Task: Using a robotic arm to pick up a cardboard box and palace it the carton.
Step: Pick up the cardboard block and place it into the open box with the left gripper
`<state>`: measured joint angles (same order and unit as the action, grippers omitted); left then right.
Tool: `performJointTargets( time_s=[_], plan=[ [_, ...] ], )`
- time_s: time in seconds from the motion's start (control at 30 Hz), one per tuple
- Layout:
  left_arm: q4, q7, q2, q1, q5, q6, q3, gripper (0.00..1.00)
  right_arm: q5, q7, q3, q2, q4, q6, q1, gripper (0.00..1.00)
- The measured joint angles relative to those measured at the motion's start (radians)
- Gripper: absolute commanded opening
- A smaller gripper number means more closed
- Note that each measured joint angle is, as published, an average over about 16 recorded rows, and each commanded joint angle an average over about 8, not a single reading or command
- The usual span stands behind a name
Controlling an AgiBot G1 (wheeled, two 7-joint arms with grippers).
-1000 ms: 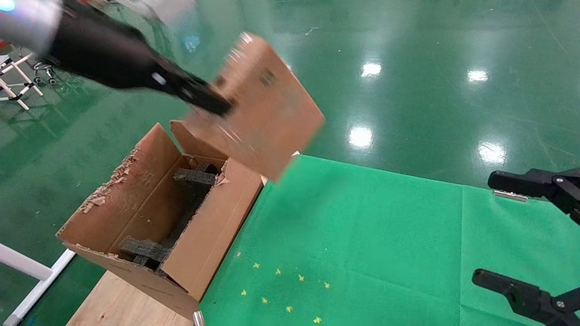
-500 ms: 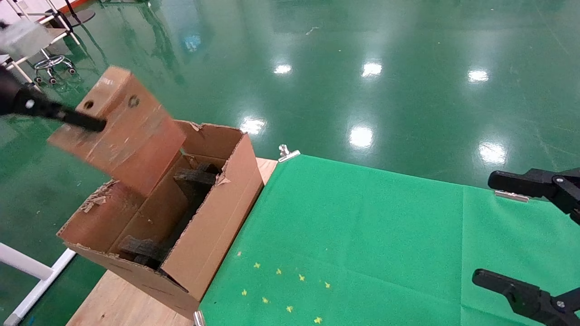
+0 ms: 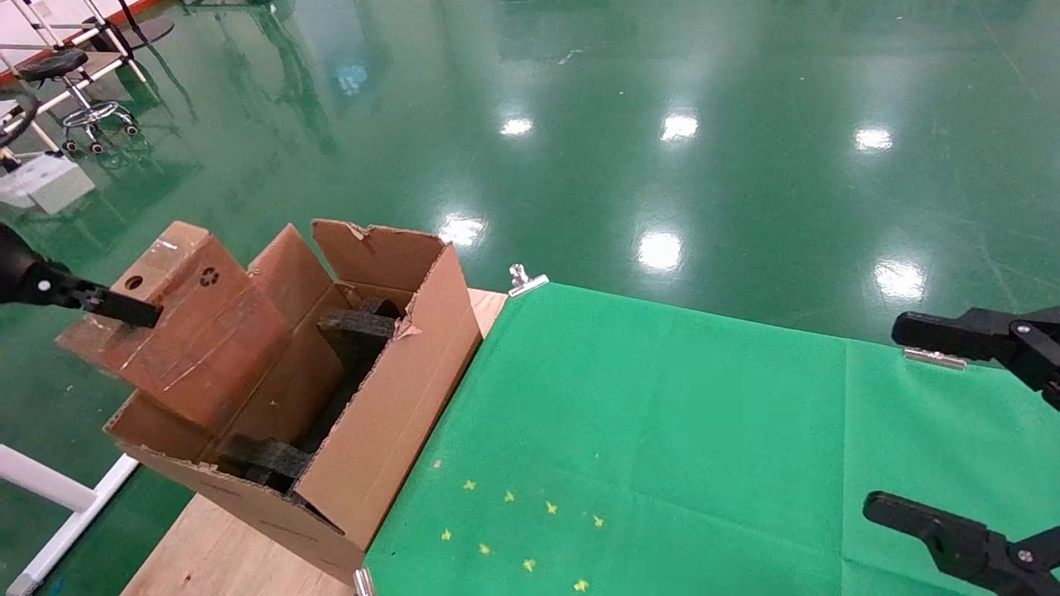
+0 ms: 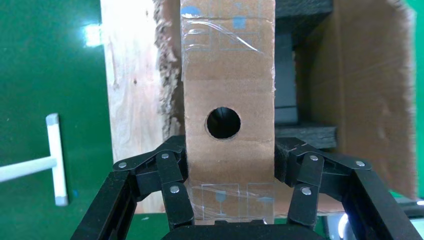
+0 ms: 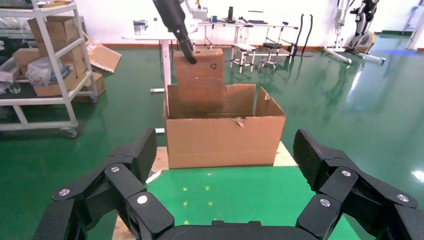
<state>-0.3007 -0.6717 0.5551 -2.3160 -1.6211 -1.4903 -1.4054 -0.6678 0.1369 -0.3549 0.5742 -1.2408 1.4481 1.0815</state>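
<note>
The small taped cardboard box, with a round hole and a recycling mark, hangs tilted, its lower end inside the left side of the large carton. My left gripper is shut on the box's upper end. In the left wrist view the black fingers clamp both sides of the box just below its hole, above the carton. Black foam pieces lie inside the carton. My right gripper is open and empty at the right edge, over the green cloth. The right wrist view shows its wide-spread jaws, the box and the carton.
The carton stands on a wooden board beside the green cloth, which metal clips hold down. A white pipe frame lies below left. A stool and shelves stand farther off on the green floor.
My left gripper has carried the box from above the carton's far end leftward and down, so its lower end is now inside the carton. The right arm has not moved.
</note>
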Motion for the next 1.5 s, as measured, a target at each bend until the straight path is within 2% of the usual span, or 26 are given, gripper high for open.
performJointTargets(
  time_s=[0.63,1.03,1.5],
  plan=[
    [0.217,0.102,0.071,0.147,0.051,0.155,0.025,0.00,0.000,0.000,0.000,0.000,0.000,0.000,0.000,1.00],
    [0.271,0.113,0.113,0.215,0.077,0.251,0.041,0.00,0.000,0.000,0.000,0.000,0.000,0.000,0.000,1.00],
    [0.287,0.109,0.160,0.242,0.093,0.406,0.053,0.00,0.000,0.000,0.000,0.000,0.000,0.000,0.000,1.00]
  ],
)
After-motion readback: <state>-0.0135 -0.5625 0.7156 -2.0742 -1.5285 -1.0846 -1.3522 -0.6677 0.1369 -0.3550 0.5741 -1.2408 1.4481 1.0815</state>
